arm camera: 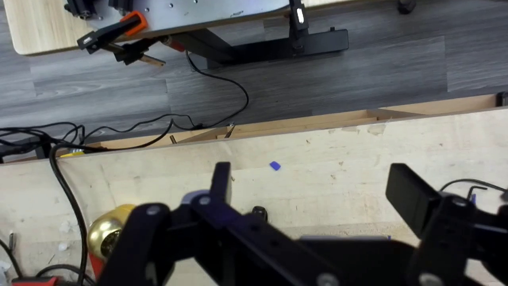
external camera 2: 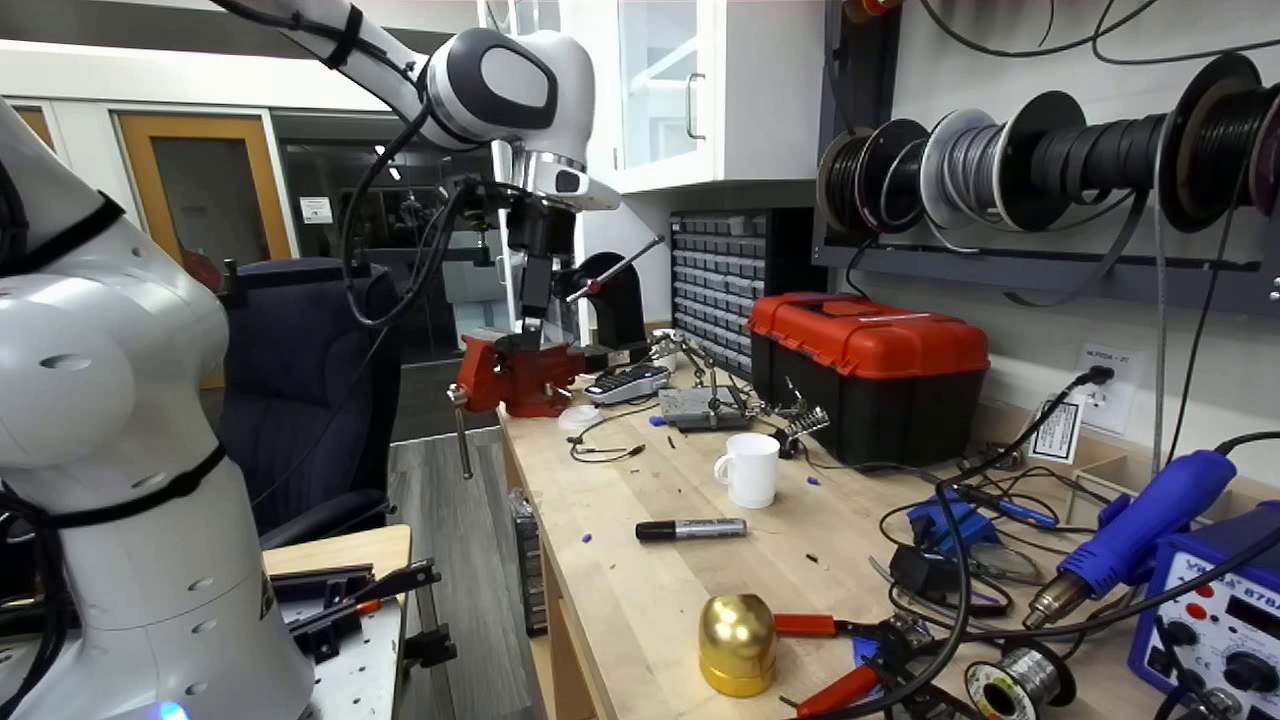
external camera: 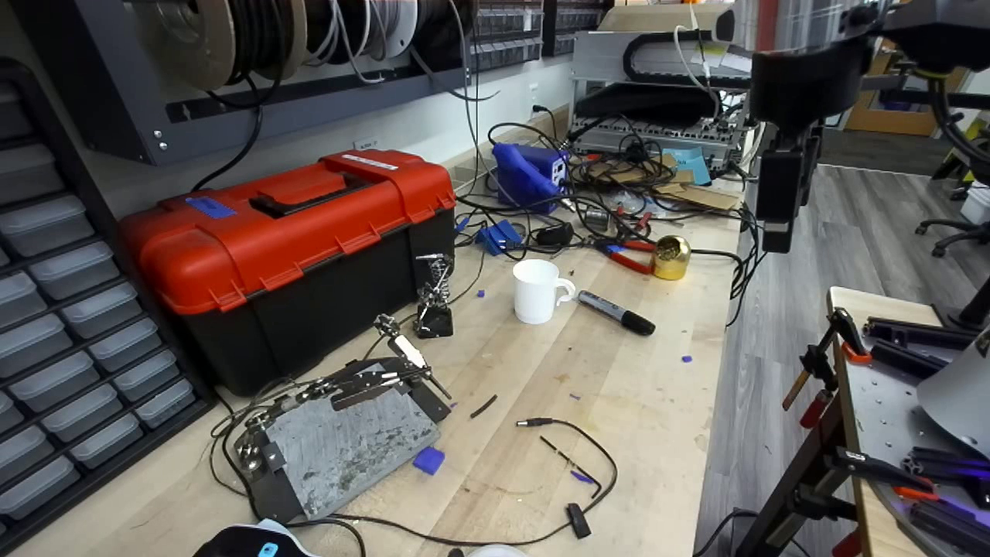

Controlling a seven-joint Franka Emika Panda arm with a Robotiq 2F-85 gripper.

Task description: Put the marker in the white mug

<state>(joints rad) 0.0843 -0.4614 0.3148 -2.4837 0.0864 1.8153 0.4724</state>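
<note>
The marker (external camera: 616,312) lies flat on the wooden table, grey in the barrel with a black cap. It also shows in an exterior view (external camera 2: 690,529), and the tip of its cap peeks past a finger in the wrist view (arm camera: 260,211). The white mug (external camera: 535,292) stands upright close to the marker, its handle on the marker's side; it also shows in an exterior view (external camera 2: 752,472). The mug is hidden in the wrist view. My gripper (arm camera: 311,171) is open and empty, well above the table near its edge; it also shows in both exterior views (external camera: 780,232) (external camera 2: 533,328).
A red toolbox (external camera: 302,255) stands along the wall. A gold tip cleaner (external camera 2: 738,645), red-handled pliers (external camera: 630,259) and tangled cables lie past the marker. A helping-hands stand (external camera: 348,433) and a red vise (external camera 2: 520,375) are at the far end. The table edge drops to floor.
</note>
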